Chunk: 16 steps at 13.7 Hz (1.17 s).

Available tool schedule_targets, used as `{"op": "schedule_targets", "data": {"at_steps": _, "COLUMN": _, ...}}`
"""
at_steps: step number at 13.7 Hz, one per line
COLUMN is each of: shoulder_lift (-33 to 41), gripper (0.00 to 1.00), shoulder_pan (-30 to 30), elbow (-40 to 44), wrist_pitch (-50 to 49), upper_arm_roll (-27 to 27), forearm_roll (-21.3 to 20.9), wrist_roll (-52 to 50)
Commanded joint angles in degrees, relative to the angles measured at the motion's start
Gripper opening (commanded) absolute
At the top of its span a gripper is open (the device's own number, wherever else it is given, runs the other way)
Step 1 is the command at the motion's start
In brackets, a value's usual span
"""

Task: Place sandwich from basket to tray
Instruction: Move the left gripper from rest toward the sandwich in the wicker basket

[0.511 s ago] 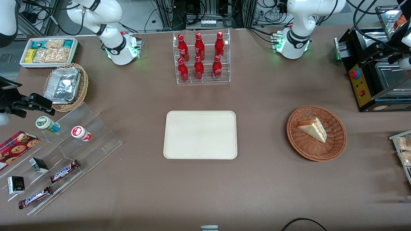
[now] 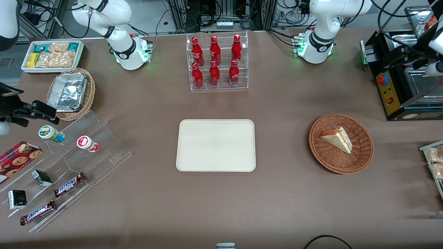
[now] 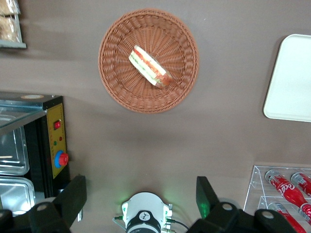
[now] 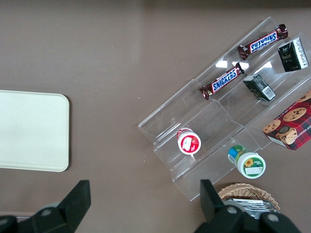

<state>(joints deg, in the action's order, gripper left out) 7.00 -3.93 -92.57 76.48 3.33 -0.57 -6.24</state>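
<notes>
The sandwich, a pale bread wedge with red and green filling, lies in the round reddish-brown basket. The cream tray rests bare at mid-table, beside the basket toward the parked arm's end. My left gripper hangs high over the black machine, farther from the front camera than the basket. In the left wrist view the gripper is open, its fingers wide apart with nothing between them, well away from the sandwich, the basket and the tray.
A black machine with steel trays stands at the working arm's end. A clear rack of red bottles sits farther from the camera than the tray. A snack tray pokes in near the basket. The arm's base shows under the gripper.
My left gripper has shifted slightly above the black machine. The sandwich, basket and tray have not moved.
</notes>
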Motion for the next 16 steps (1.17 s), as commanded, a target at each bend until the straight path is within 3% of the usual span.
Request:
{"op": "schedule_targets", "data": {"at_steps": 1, "shoulder_lift": -5.84, "gripper": 1.00, "shoulder_pan": -0.12, "elbow": 0.90, "wrist_pitch": -0.55, "upper_arm_roll": -0.43, "forearm_roll": -2.49, "wrist_roll": -7.60}}
{"op": "schedule_targets", "data": {"at_steps": 6, "shoulder_lift": -11.30, "gripper": 1.00, "shoulder_pan": 0.59, "elbow": -2.08, "wrist_pitch": 7.08, "upper_arm_roll": -0.08, "forearm_roll": -1.80, "wrist_roll": -25.08}}
{"op": "schedule_targets", "data": {"at_steps": 12, "shoulder_lift": -11.31, "gripper": 1.00, "shoulder_pan": -0.03, "elbow": -20.60, "wrist_pitch": 35.10, "upper_arm_roll": -0.08, "forearm_roll": -0.66, "wrist_roll": -59.89}}
{"op": "schedule_targets", "data": {"at_steps": 16, "shoulder_lift": -10.43, "gripper": 1.00, "shoulder_pan": 0.15, "elbow": -33.53, "wrist_pitch": 51.46, "upper_arm_roll": -0.08, "forearm_roll": -0.74, "wrist_roll": -63.81}}
